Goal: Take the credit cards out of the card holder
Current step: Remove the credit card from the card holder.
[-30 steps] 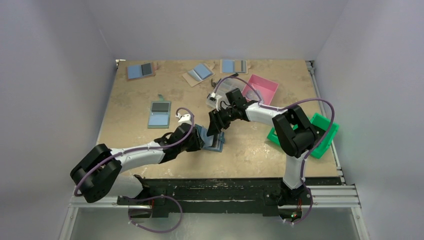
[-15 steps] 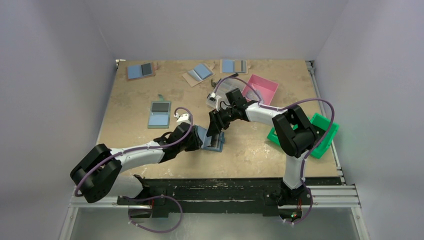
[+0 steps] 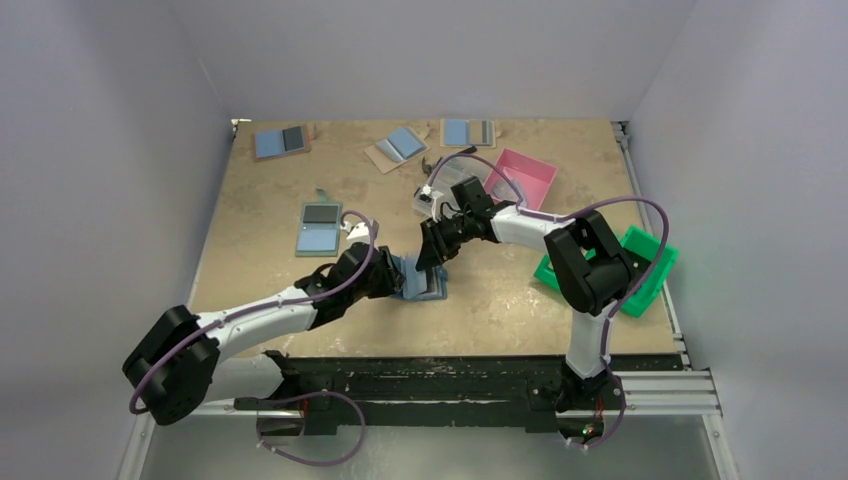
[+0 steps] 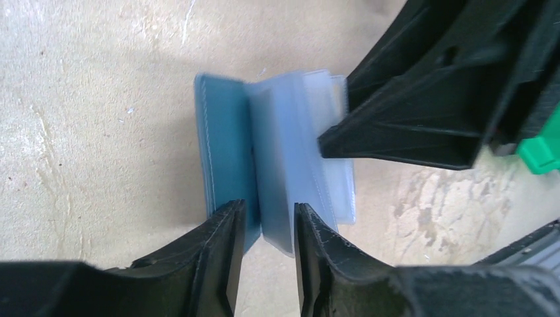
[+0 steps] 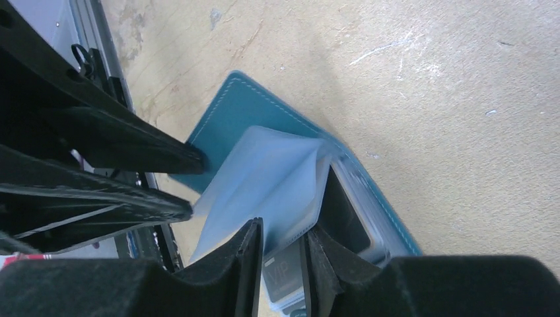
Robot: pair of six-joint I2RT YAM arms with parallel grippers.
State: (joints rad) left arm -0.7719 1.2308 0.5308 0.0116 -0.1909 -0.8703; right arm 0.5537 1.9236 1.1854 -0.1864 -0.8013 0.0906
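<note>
On the table (image 3: 260, 290), the card holder (image 3: 424, 282) lies open near the middle, between my two arms. My left gripper (image 3: 392, 277) meets it from the left side and my right gripper (image 3: 432, 256) comes down on it from the far right.

In my left wrist view the spine runs straight away from my fingers. The teal cover (image 4: 221, 145) lies flat to one side and the stack of clear sleeves (image 4: 290, 158) stands up from the fold. My left jaws are parted and opening, raised at the near edge of that stack by the spine, and pinch nothing.

My right arm sits nearer the pocket mouths, so the pull should be its job. Its jaws are narrowed to a slim gap, with a lifted sleeve leaf running between them. Just beyond the fingertips I see a credit card (image 5: 285, 282) with printed lettering, still seated in its pocket. I cannot tell whether my right fingers bite the card itself or only the plastic.
</note>
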